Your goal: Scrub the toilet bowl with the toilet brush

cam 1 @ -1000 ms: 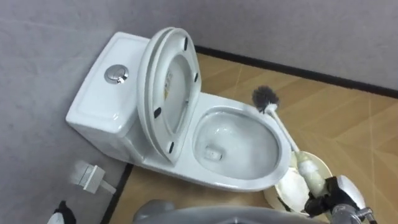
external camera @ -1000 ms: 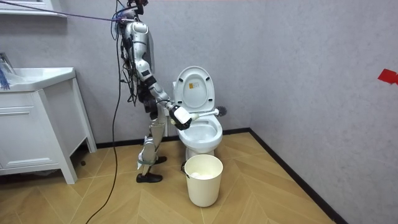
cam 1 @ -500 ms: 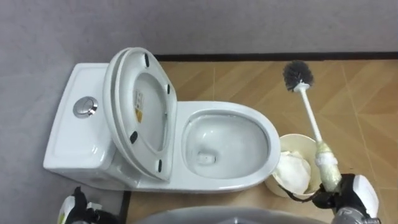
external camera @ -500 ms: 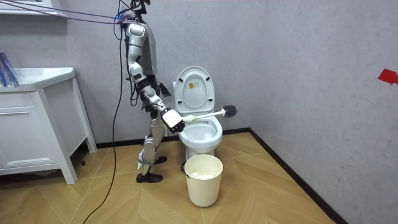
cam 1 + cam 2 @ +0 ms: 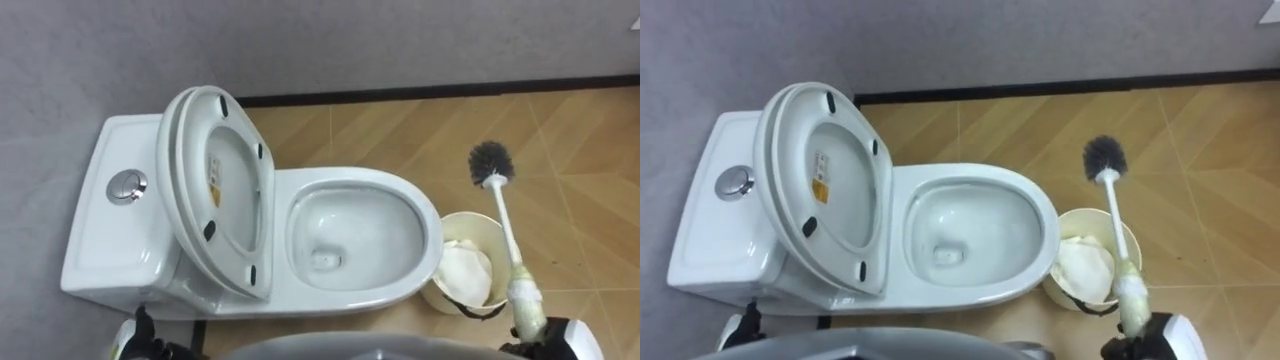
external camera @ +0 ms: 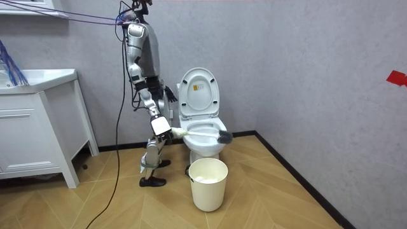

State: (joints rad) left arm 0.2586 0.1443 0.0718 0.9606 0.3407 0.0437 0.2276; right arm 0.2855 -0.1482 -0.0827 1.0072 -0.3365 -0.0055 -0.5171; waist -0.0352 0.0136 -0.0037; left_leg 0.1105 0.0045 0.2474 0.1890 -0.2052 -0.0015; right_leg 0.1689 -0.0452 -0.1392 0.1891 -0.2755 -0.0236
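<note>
The white toilet (image 5: pixel 352 177) stands against the grey wall with its seat and lid (image 5: pixel 200 180) raised and the bowl open. My right hand (image 5: pixel 562 337) at the lower right is shut on the white handle of the toilet brush (image 5: pixel 505 225). The handle points up and away, and the dark bristle head (image 5: pixel 490 162) hangs to the right of the bowl, beyond the bin. In the room view I stand at the toilet's side, with the right hand (image 6: pixel 162 126) low and the brush (image 6: pixel 203 133) reaching across the bowl's front. My left hand (image 5: pixel 133 340) peeks in at the lower left.
A cream waste bin (image 5: pixel 478 225) with a white liner stands on the wood floor right beside the bowl's front. The flush button (image 5: pixel 126 186) sits on the tank. A white vanity cabinet (image 6: pixel 38 127) stands at the room view's left, behind me.
My right hand has dropped lower and drawn back, and the brush head has swung down from its raised height. The eye view has shifted as well.
</note>
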